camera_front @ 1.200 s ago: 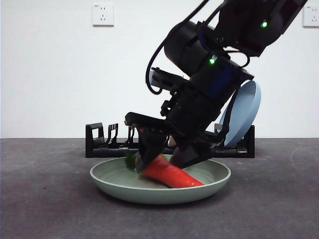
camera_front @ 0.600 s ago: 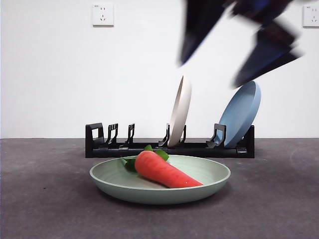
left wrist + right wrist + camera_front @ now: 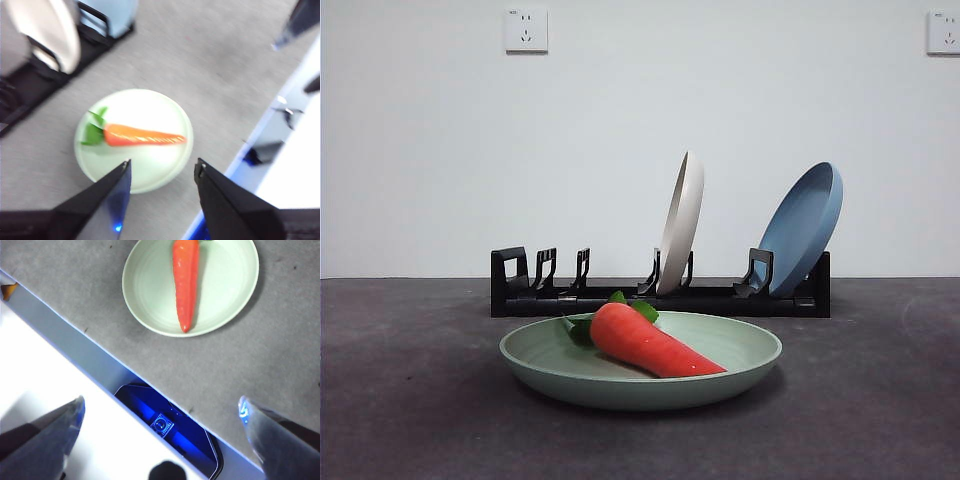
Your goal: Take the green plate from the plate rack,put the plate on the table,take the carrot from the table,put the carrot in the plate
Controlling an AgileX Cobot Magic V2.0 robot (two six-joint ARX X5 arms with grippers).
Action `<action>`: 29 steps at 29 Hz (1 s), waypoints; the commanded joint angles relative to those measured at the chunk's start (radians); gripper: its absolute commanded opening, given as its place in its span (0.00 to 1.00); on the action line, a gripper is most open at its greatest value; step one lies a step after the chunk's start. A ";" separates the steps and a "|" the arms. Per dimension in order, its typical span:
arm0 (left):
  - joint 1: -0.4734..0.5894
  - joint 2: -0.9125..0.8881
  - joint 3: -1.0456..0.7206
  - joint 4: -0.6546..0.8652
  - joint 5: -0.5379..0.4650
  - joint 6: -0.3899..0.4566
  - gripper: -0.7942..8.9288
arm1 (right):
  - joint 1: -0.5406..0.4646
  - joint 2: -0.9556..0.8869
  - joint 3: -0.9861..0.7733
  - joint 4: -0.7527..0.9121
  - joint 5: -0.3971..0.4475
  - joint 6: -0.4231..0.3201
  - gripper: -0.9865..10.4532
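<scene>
The carrot (image 3: 647,340) lies on its side inside the green plate (image 3: 545,357), leaves at 10 o'clock and tip at 4 o'clock, the plate flat on the table (image 3: 410,400). At 12 o'clock beyond it, the plate rack (image 3: 600,297) holds 2 plates, cream plate (image 3: 681,220) and blue plate (image 3: 805,226). The left gripper (image 3: 162,167) and right gripper (image 3: 160,407) both hang high above the table, the left jaws about half open, the right jaws spread wide, and holding nothing.

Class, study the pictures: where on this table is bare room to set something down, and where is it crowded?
Bare dark grey table shows on both sides of the pale green round plate and in front of it. The plate holds the orange toy carrot. Behind, it is crowded: the black plate rack holds a cream-white plate and a blue plate.
</scene>
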 commanded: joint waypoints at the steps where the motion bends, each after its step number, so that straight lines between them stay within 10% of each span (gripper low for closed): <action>1: 0.000 0.000 -0.003 -0.013 0.038 -0.005 0.17 | 0.001 -0.018 -0.002 -0.013 -0.001 -0.002 0.23; 3: 0.000 0.000 -0.003 -0.024 0.042 -0.006 0.06 | 0.002 -0.027 -0.002 -0.020 -0.001 -0.002 0.08; 29: -0.001 0.000 -0.003 -0.041 0.048 0.003 0.08 | 0.001 -0.031 -0.002 -0.020 0.003 -0.002 0.09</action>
